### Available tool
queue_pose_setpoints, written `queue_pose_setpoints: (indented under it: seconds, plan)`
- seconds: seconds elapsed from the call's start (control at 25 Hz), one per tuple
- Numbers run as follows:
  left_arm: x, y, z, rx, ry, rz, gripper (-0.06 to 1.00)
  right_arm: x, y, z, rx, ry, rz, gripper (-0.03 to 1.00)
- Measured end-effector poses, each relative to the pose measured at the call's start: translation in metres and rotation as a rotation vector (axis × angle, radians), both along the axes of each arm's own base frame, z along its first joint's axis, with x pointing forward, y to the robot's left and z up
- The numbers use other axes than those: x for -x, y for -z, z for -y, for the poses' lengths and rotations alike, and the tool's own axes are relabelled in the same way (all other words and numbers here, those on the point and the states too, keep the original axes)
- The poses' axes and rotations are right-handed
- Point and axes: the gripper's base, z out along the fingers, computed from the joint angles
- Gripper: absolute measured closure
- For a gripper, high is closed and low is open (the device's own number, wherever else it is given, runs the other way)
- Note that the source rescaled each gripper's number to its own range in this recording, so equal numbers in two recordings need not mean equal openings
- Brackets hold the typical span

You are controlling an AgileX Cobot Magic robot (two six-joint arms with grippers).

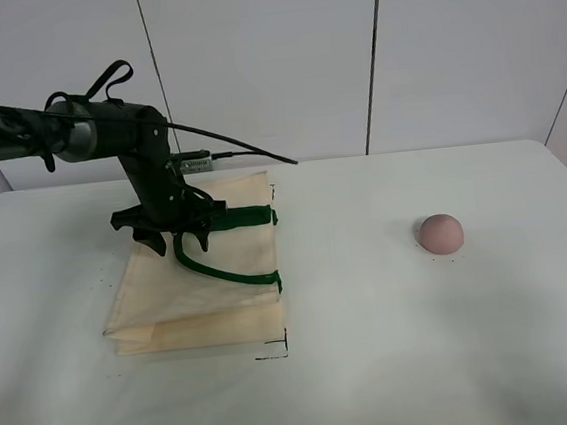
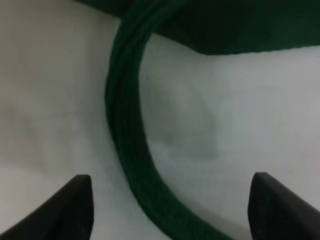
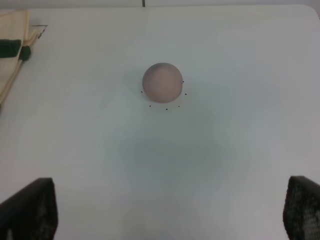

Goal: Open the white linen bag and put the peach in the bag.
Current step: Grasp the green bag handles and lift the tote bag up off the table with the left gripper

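Left hand (image 1: 180, 247) wide over white linen bag (image 1: 212, 302), handles (image 1: 224, 270) toward peach (image 1: 440, 233); right hand (image 3: 170, 210) wide.

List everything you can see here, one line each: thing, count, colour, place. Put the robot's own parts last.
white linen bag: one, cream, lying flat on the left part of the table.
strap handles: two, dark green, on the bag; one lies straight near its far edge, one curves across the cloth under the left gripper.
peach: one, dull pink, on the right part of the table, well apart from the bag.
corner marks: two, black, on the table by the bag's near right and far right corners.
table: one, white.
wall panels: white, behind the table.
left arm: one, black, reaching over the bag.
left gripper: one, black, open, over the curved handle.
right gripper: one, black, open, above bare table short of the peach.
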Motion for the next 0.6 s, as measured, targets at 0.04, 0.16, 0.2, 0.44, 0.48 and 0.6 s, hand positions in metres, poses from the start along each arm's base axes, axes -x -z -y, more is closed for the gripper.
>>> queue_pose_setpoints:
  seconds: [0.04, 0.16, 0.2, 0.44, 0.48, 0.6]
  plan:
    - [-0.001, 0.001, 0.0, 0.003, -0.001, 0.007, -0.06, 0.0, 0.0, 0.0, 0.0, 0.0, 0.0, -0.03]
    - [-0.005, 0.003, -0.005, 0.008, -0.012, 0.019, -0.06, 0.0, 0.0, 0.0, 0.0, 0.0, 0.0, -0.03]
    - [-0.005, 0.005, -0.007, 0.008, -0.016, 0.02, -0.06, 0.0, 0.0, 0.0, 0.0, 0.0, 0.0, -0.03]
    - [-0.009, 0.017, -0.016, 0.003, -0.036, 0.002, -0.06, 0.0, 0.0, 0.0, 0.0, 0.0, 0.0, -0.03]
    - [-0.009, 0.021, -0.016, 0.001, -0.037, -0.006, -0.06, 0.0, 0.0, 0.0, 0.0, 0.0, 0.0, -0.03]
    - [-0.009, 0.03, -0.015, -0.004, -0.036, -0.023, -0.06, 0.0, 0.0, 0.0, 0.0, 0.0, 0.0, -0.03]
